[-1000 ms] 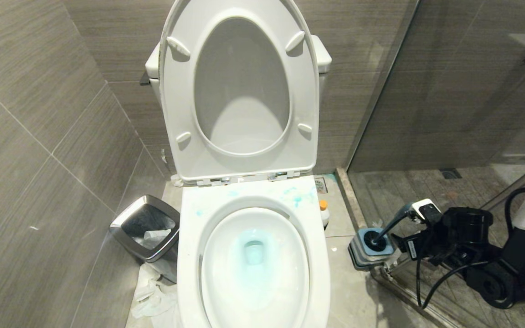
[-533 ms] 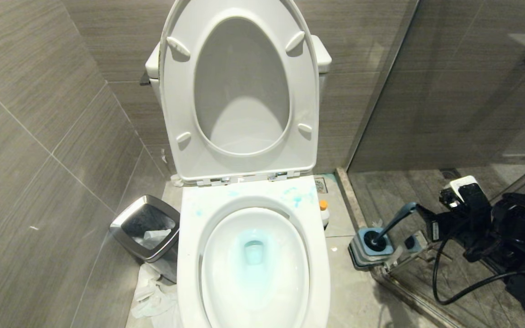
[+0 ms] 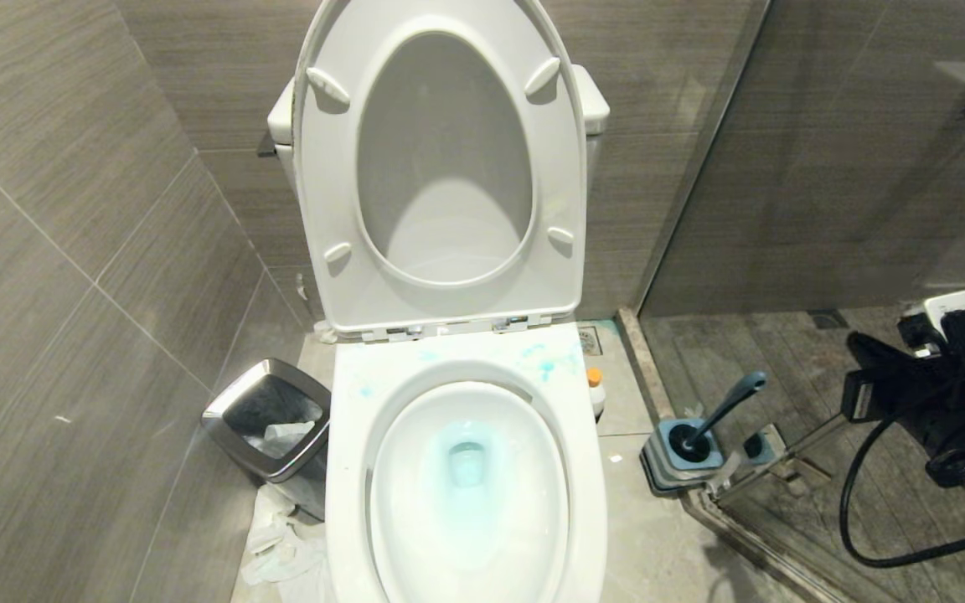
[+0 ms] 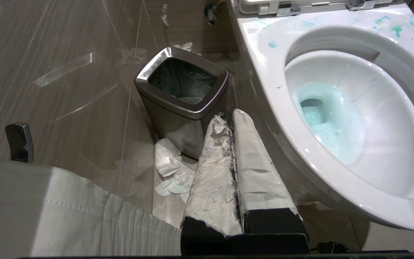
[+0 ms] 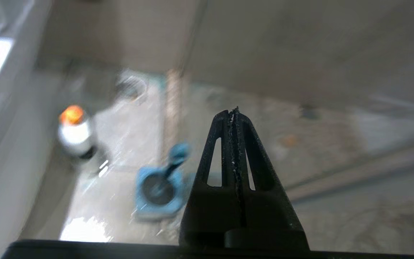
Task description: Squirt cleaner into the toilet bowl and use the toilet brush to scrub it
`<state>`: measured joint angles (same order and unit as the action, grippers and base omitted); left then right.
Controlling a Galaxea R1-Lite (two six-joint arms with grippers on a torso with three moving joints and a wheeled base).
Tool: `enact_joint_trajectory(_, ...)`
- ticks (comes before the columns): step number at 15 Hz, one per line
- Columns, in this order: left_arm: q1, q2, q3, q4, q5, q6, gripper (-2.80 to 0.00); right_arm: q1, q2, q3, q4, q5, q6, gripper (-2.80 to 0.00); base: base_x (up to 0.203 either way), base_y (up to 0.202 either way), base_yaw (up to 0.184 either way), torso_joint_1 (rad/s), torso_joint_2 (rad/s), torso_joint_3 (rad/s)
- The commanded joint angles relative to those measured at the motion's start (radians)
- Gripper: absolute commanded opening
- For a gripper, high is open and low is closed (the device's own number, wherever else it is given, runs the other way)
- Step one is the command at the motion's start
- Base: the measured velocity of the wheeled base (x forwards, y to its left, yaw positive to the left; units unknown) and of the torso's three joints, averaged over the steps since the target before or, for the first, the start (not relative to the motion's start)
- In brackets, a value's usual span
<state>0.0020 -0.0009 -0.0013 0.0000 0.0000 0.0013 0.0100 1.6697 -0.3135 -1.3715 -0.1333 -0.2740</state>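
By the left wall, a steel bin (image 3: 269,427) stands on the floor just beside the toilet, with crumpled tissue (image 3: 281,540) on the tiles in front of it. The left gripper (image 4: 234,120) points toward the gap between bin and bowl; its two white-wrapped fingers (image 4: 214,172) are pressed flat together with nothing between them.

In the middle, the bowl (image 3: 466,477) is uncovered, seat and lid (image 3: 441,167) tipped upright against the tank. Light blue liquid pools at the drain, and blue-green splashes mark the rim behind the opening.

Right of the bowl, the cleaner (image 3: 594,392) stands upright on the floor close beside the toilet's rear corner, orange cap on top. Farther right, the brush (image 3: 721,410) sits in its square blue holder (image 3: 683,456) at the foot of the glass screen (image 3: 868,167), its handle leaning up and to the right, free of any grip.

At the far right, the right gripper (image 5: 235,111) is raised well apart from the brush handle, its black fingers closed tip to tip and empty. In its wrist view the holder and the cleaner lie blurred below it. A black cable (image 3: 868,502) loops under the arm.
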Motion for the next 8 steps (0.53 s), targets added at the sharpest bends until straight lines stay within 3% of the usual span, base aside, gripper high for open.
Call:
enact_joint_trajectory(1,0.001,0.001,0.001,0.0,0.0,0.0,-2.8,0.001,-0.107,0.016,-0.006,-0.092,-0.003,-2.8,0.0,0.0,0.0,0.0,0.0,0.0)
enact_joint_trajectory(8,0.0,0.001,0.0,0.0,0.0,0.0,-2.8,0.001,-0.389,0.219,0.018,-0.116,0.001,-2.8,0.0,0.0,0.0,0.0,0.0,0.0)
